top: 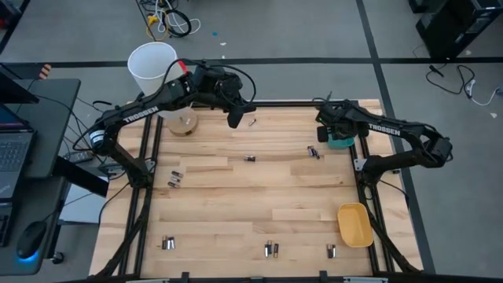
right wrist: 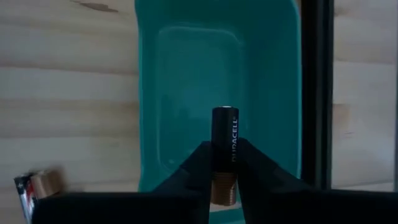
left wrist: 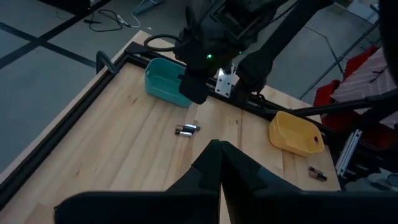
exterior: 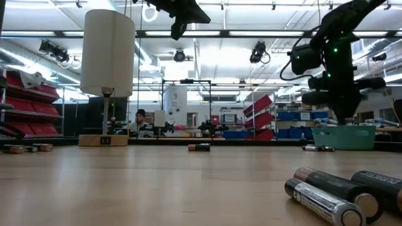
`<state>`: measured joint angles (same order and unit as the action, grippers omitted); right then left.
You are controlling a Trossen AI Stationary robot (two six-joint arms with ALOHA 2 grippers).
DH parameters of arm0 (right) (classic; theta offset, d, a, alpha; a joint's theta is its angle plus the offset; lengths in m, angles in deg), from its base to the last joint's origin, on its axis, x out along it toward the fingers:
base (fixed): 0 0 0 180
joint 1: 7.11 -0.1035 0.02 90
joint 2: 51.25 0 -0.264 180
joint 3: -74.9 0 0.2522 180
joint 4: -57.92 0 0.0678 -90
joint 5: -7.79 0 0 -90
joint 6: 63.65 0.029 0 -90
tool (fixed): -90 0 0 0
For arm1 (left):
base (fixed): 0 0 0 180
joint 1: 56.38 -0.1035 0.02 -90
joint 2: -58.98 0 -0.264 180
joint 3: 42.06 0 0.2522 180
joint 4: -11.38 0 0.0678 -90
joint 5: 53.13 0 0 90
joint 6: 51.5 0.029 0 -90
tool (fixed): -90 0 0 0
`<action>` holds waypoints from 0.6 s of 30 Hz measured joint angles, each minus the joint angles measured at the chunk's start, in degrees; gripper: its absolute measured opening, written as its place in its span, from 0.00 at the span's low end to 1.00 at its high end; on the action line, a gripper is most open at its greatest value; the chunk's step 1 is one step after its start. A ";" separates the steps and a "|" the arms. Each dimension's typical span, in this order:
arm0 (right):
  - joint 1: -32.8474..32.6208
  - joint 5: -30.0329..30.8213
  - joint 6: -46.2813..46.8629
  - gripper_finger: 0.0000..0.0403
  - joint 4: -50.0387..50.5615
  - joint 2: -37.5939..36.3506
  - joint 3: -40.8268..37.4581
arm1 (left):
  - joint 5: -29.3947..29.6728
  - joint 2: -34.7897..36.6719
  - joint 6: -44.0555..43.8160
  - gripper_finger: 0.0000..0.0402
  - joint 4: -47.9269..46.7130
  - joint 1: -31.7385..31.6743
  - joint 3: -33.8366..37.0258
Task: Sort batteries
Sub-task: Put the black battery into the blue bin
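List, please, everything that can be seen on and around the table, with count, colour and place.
batteries on the table: about a dozen visible, dark and silvery, scattered singly and in small groups over the wood
held battery: one, black and copper, upright between the right gripper's fingers, above the teal tray
teal tray: one, at the table's far right
yellow tray: one, near right of the table
table lamp: one, white, far left corner
wooden table: one, light wood, dark frame
left gripper: dark, shut, empty, above the table's far side
right gripper: dark, over the teal tray, fingers around the battery
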<state>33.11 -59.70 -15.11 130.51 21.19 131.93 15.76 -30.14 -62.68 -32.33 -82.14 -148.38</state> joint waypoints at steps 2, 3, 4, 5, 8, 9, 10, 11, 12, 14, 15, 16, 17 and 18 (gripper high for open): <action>0.00 -0.12 0.19 0.17 -0.82 0.00 -0.38 | 0.01 0.00 0.00 0.04 -0.02 0.00 0.00; 0.00 -0.12 0.58 0.19 -0.97 0.00 -0.46 | -0.01 0.00 0.00 0.04 -0.05 0.00 0.01; 0.00 -0.12 0.99 0.20 -0.94 0.00 -0.52 | -0.01 0.00 0.00 0.04 -0.13 0.00 0.02; 0.00 -0.12 1.17 0.21 -0.92 0.00 -0.53 | -0.01 0.00 0.00 0.04 -0.30 0.01 0.02; 0.00 -0.11 1.27 0.25 -1.01 0.00 -0.53 | 0.01 0.00 0.00 0.04 -1.00 0.00 0.04; 0.00 -0.10 1.28 0.26 -1.12 0.00 -0.53 | 0.01 0.00 0.00 0.04 -1.32 0.00 0.04; -0.02 -0.12 1.26 0.27 -1.16 -0.02 -0.53 | 0.01 0.00 -0.02 0.04 -1.58 0.00 0.04; -0.03 -0.29 1.07 0.28 -1.18 -0.16 -0.53 | 0.01 0.00 0.00 0.04 -1.86 0.00 0.04; -0.25 -1.11 0.46 0.29 -1.44 -0.40 -0.53 | 0.01 0.00 -0.01 0.04 -1.99 0.00 0.07; -0.87 -3.32 -1.49 0.30 -3.05 -0.86 -0.45 | 0.01 -0.02 0.00 0.04 -1.92 0.01 0.09; -1.32 -4.51 -2.58 0.30 -3.88 -1.07 -0.28 | 0.01 -0.02 0.11 0.04 -1.90 0.01 0.09; -1.93 -5.56 -3.68 0.30 -4.88 -1.33 -0.03 | 0.01 -0.02 0.39 0.04 -1.79 0.00 0.09; -2.64 -6.21 -4.37 0.30 -5.81 -1.54 0.41 | 0.01 -0.02 0.70 0.04 -1.75 0.00 0.09; -3.42 -6.43 -4.48 0.29 -6.65 -1.73 0.91 | 0.01 -0.02 1.11 0.04 -1.76 0.00 0.09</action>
<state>29.69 -66.12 -19.59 123.86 19.47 132.84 15.77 -30.16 -61.57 -34.09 -82.14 -148.29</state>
